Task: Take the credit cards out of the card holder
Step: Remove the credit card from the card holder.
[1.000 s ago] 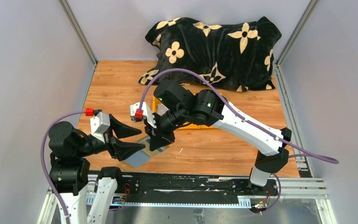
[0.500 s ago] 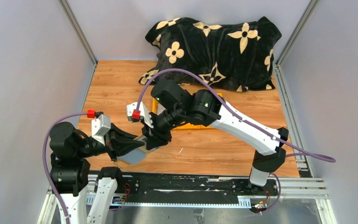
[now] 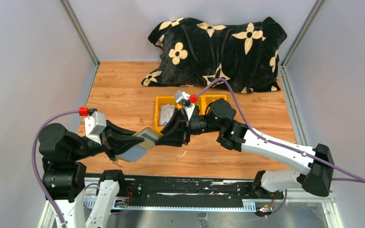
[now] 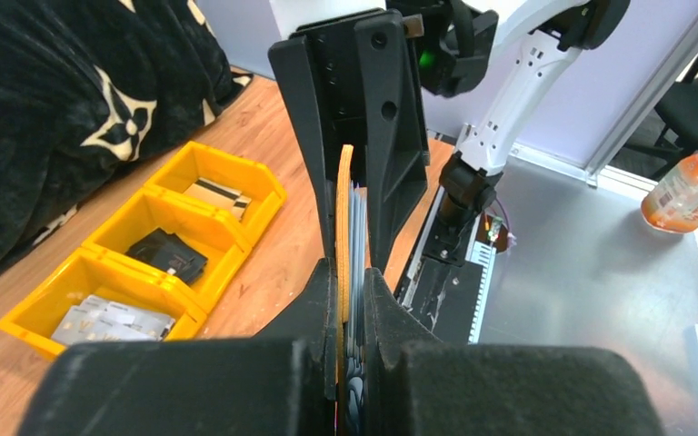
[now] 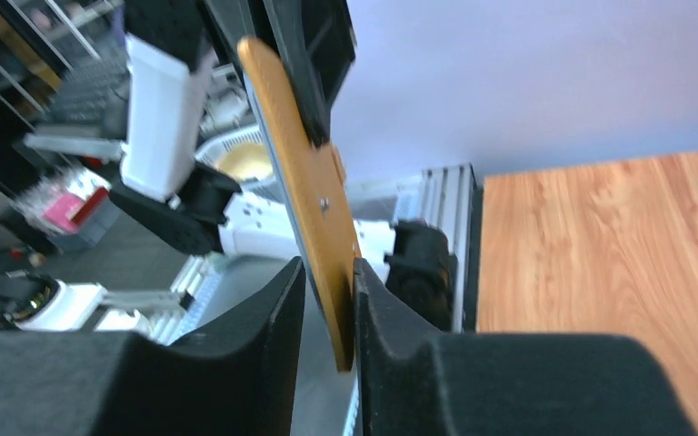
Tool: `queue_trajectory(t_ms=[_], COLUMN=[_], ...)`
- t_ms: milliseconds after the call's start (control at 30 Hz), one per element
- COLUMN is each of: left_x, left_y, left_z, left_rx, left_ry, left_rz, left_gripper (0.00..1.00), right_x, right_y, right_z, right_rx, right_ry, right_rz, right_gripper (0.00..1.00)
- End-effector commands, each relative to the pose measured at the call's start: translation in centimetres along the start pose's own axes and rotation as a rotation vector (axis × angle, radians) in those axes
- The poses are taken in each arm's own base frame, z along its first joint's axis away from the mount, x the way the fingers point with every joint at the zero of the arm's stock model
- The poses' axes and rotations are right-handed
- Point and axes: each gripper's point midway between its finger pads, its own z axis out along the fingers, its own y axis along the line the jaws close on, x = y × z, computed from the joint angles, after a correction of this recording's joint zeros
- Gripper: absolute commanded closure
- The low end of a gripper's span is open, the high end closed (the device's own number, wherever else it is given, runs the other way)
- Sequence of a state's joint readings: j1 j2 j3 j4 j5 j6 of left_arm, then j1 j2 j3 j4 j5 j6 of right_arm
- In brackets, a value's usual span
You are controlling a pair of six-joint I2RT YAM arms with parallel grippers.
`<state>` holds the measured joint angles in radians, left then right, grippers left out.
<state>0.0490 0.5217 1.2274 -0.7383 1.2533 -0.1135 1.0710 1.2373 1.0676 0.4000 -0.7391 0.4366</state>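
Observation:
The mustard-yellow card holder (image 3: 148, 134) is held off the table, edge-on in the left wrist view (image 4: 344, 218). My left gripper (image 3: 134, 144) (image 4: 353, 272) is shut on its yellow leaf and grey sleeves (image 4: 357, 227). From the right, my right gripper (image 3: 165, 137) (image 5: 329, 268) straddles the yellow leaf (image 5: 304, 182). One finger touches the leaf and a gap shows on the other side. Whether credit cards sit in the sleeves is hidden. Pale credit cards (image 4: 114, 318) (image 3: 167, 113) lie in the yellow bin.
The yellow three-compartment bin (image 3: 158, 102) (image 4: 150, 222) stands mid-table behind the grippers, with a black pouch (image 4: 168, 254) in its middle compartment. A black flower-patterned blanket (image 3: 218, 47) fills the back. Grey walls close both sides.
My left gripper shut on the card holder. The right arm swung back and low to the right, and its jaws now straddle the yellow leaf.

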Motion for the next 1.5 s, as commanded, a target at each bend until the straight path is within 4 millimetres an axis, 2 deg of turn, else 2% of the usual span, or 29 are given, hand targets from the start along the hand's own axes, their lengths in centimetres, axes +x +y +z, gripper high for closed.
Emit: queue_trajectory(t_ms=[0, 100, 167, 200, 267, 300, 333, 400, 467, 533, 567, 733, 867, 1000, 1100, 1233, 1333, 1400, 1433, 1467], left_x=[-1.6, -2.6, -2.9, -2.5, -1.4, -0.8, -0.5, 0.1, 0.4, 0.8, 1.0, 1.6, 1.8, 2.2, 2.5, 3.0, 3.2, 3.2, 3.4, 3.5], left_y=[0.1, 0.1, -0.2, 0.1, 1.2, 1.4, 1.3, 0.8, 0.4, 0.2, 0.3, 0.8, 0.6, 0.2, -0.2, -0.2, 0.0, 0.1, 0.2, 0.3], left_z=[0.0, 0.3, 0.1, 0.1, 0.1, 0.1, 0.1, 0.3, 0.3, 0.4, 0.4, 0.7, 0.7, 0.6, 0.5, 0.5, 0.5, 0.5, 0.5, 0.5], left_rx=[-0.036, -0.036, -0.039, -0.055, -0.102, -0.108, -0.094, -0.043, -0.005, 0.024, 0.032, 0.046, 0.075, 0.092, 0.111, 0.113, 0.107, 0.104, 0.098, 0.09], left_ry=[-0.056, -0.157, -0.195, -0.187, -0.134, -0.102, -0.083, -0.052, -0.037, -0.027, -0.022, -0.007, 0.001, 0.003, 0.007, 0.01, 0.01, 0.011, 0.014, 0.015], left_rz=[-0.009, -0.026, -0.006, -0.021, -0.023, -0.035, -0.048, -0.075, -0.092, -0.099, -0.105, -0.145, -0.143, -0.119, -0.121, -0.122, -0.126, -0.131, -0.136, -0.131], left_gripper=[1.0, 1.0, 0.99, 0.87, 0.52, 0.41, 0.33, 0.25, 0.27, 0.35, 0.39, 0.58, 0.74, 0.88, 0.84, 0.65, 0.57, 0.46, 0.34, 0.31], right_x=[-5.8, -5.3, -5.1, -5.1, -4.3, -3.6, -3.2, -2.3, -1.1, -0.9, 0.2, 1.8, 1.3, 0.1, -0.7, -0.8, -0.7, -0.7, -0.8, -0.9], right_y=[3.2, 3.0, 2.9, 3.0, 2.7, 2.4, 2.2, 2.2, 1.9, 1.8, 1.6, 1.0, 0.6, 1.0, 1.4, 1.5, 1.5, 1.4, 1.4, 1.4], right_z=[0.4, 0.6, 0.4, 0.2, -0.1, -0.3, -0.5, -1.0, -1.5, -1.4, -1.7, -0.4, 1.0, 1.5, 1.1, 0.5, 0.4, 0.3, 0.2, 0.2], right_rx=[-0.156, -0.166, -0.155, -0.151, -0.104, -0.076, -0.053, -0.042, -0.04, -0.045, -0.039, -0.014, -0.015, -0.028, -0.027, -0.018, -0.019, -0.015, -0.013, -0.01], right_ry=[-0.25, -0.241, -0.222, -0.201, -0.113, -0.056, 0.001, 0.117, 0.246, 0.339, 0.412, 0.622, 0.661, 0.634, 0.623, 0.633, 0.635, 0.64, 0.638, 0.638], right_rz=[0.012, 0.041, 0.04, 0.03, 0.01, -0.007, -0.026, -0.06, -0.09, -0.101, -0.088, -0.154, -0.169, -0.204, -0.232, -0.256, -0.258, -0.26, -0.266, -0.272], right_gripper=[0.76, 0.97, 1.0, 1.0, 1.0, 1.0, 1.0, 1.0, 1.0, 1.0, 1.0, 1.0, 1.0, 1.0, 1.0, 1.0, 1.0, 1.0, 1.0, 1.0])
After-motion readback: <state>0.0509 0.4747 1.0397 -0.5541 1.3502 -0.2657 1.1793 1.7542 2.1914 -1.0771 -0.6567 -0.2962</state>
